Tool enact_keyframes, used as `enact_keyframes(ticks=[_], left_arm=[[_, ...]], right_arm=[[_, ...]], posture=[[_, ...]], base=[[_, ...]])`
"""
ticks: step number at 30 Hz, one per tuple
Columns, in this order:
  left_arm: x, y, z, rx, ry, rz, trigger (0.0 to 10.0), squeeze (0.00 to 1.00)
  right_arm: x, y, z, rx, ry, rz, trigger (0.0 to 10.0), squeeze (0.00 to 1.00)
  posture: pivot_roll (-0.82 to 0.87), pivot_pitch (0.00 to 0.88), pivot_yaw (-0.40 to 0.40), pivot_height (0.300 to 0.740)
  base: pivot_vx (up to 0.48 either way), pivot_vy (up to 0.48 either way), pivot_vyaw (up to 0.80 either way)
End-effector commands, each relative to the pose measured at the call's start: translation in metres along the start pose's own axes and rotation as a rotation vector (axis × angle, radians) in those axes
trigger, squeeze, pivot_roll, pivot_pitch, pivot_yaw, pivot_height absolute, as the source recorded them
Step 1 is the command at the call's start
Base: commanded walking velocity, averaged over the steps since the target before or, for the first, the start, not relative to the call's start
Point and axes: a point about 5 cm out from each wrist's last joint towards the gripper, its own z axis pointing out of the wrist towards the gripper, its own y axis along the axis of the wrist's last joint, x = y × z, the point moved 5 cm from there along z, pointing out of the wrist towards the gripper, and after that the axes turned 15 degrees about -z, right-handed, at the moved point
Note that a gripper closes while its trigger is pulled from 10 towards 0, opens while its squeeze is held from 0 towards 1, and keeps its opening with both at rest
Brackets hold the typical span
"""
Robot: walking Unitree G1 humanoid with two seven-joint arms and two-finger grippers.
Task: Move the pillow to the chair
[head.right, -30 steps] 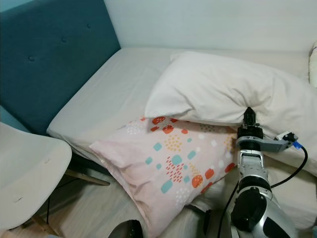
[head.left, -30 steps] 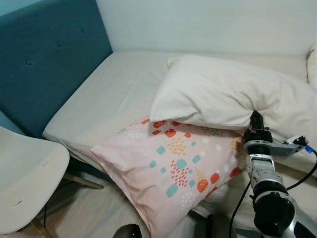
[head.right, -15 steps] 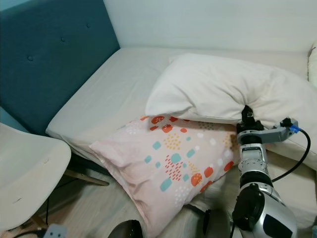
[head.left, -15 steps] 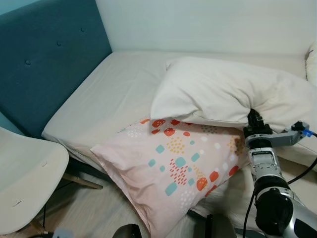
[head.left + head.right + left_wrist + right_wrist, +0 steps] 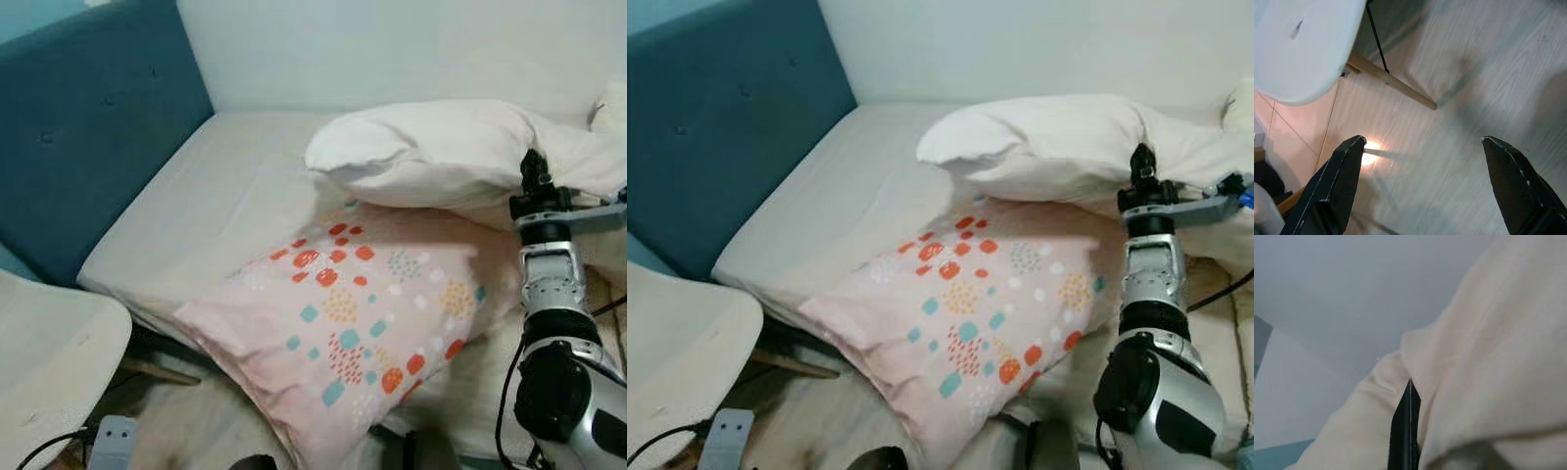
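Right gripper [image 5: 1140, 163] clenched on my white pillow [image 5: 1048, 147], lifted off bed [image 5: 843, 186]; chair [image 5: 676, 343] at 8 o'clock, transfer pending.

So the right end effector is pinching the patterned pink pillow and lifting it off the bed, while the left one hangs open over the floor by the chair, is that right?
Not quite. The right end effector is shut on the white pillow, not the patterned pink pillow, which lies on the bed beneath it; the right eye view shows this. The rest holds: the left end effector hangs open over the floor by the chair.
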Motion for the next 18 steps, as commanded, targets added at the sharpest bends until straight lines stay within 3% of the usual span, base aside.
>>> enact_keyframes(ticks=[1,4,5,6,7,9,12,14,15,18], left_arm=[[0.005,-0.006,0.000,0.027,0.016,0.008,10.0,0.00],[0.004,-0.006,0.000,0.026,0.015,0.011,10.0,0.00],[0.002,-0.008,-0.001,0.030,0.011,0.034,10.0,0.00],[0.002,-0.008,-0.001,0.030,0.011,0.034,10.0,0.00],[0.000,-0.012,-0.002,0.039,0.007,0.049,10.0,0.00],[0.000,-0.012,-0.002,0.039,0.007,0.049,10.0,0.00],[-0.001,-0.018,-0.004,0.055,0.007,0.043,10.0,0.00],[-0.003,-0.021,-0.005,0.063,0.004,0.039,10.0,0.00],[-0.003,-0.021,-0.005,0.063,0.004,0.039,10.0,0.00],[-0.006,-0.023,-0.005,0.069,-0.004,0.040,10.0,0.00]], right_arm=[[0.038,0.037,0.025,-0.134,0.144,-0.019,0.0,0.00],[0.045,0.044,0.028,-0.157,0.170,-0.025,0.0,0.00],[0.066,0.063,0.035,-0.211,0.243,-0.050,0.0,0.00],[0.066,0.063,0.035,-0.211,0.243,-0.050,0.0,0.00],[0.083,0.076,0.040,-0.249,0.301,-0.071,0.0,0.00],[0.083,0.076,0.040,-0.249,0.301,-0.071,0.0,0.00],[0.115,0.093,0.043,-0.294,0.408,-0.089,0.0,0.00],[0.134,0.092,0.042,-0.295,0.473,-0.091,0.0,0.00],[0.134,0.092,0.042,-0.295,0.473,-0.091,0.0,0.00],[0.154,0.085,0.037,-0.278,0.543,-0.077,0.0,0.00]], posture=[[-0.12,0.063,0.129,0.641],[-0.12,0.063,0.129,0.646],[-0.13,0.055,0.125,0.656],[-0.13,0.055,0.125,0.656],[-0.13,0.051,0.121,0.666],[-0.13,0.051,0.121,0.666],[-0.13,0.048,0.114,0.681],[-0.13,0.047,0.109,0.691],[-0.13,0.047,0.109,0.691],[-0.13,0.043,0.105,0.706]], base=[[-0.472,0.000,0.00],[-0.322,0.000,0.00],[0.000,0.000,0.00],[0.000,0.000,0.00],[0.000,0.000,0.00],[0.000,0.000,0.00],[0.000,0.000,0.00],[0.000,0.000,0.00],[0.000,0.000,0.00],[0.000,0.000,0.00]])
